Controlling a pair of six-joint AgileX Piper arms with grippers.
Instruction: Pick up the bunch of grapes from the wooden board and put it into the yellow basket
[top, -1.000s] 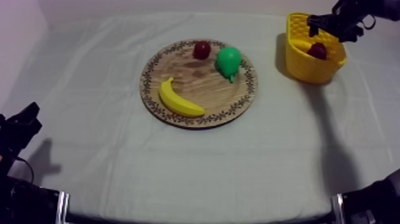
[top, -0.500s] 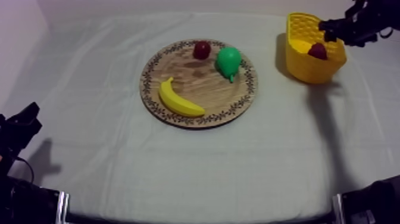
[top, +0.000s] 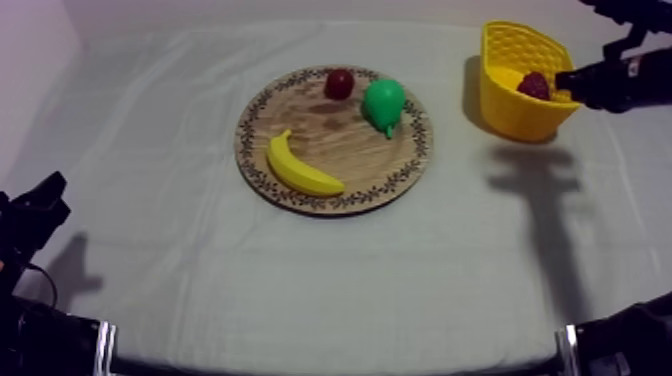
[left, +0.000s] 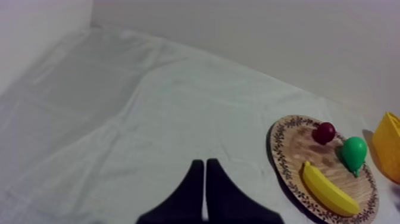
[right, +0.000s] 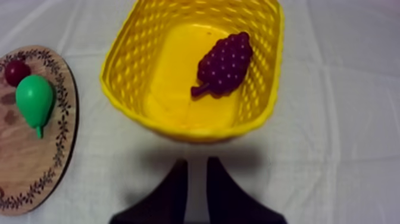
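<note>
The dark purple bunch of grapes (right: 225, 64) lies inside the yellow basket (right: 119, 89), against its far right wall. In the top view the grapes (top: 533, 85) sit in the basket (top: 505, 50) at the back right of the table. My right gripper (top: 566, 80) hovers just right of the basket's rim. In the right wrist view the right gripper (right: 197, 162) sits near the basket's near rim, open by a slim gap with nothing between its fingers. My left gripper (left: 205, 162) is shut on nothing, and rests low at the left (top: 45, 200).
The round wooden board (top: 340, 140) in the middle of the table carries a banana (top: 300, 170), a green pear (top: 383, 103) and a small red fruit (top: 339, 83). Bare cloth lies between the board and the basket and along the front of the table.
My right gripper has drawn back to the right from over the basket, and its fingers have closed from wide apart to a slim gap. The grapes stay in the basket.
</note>
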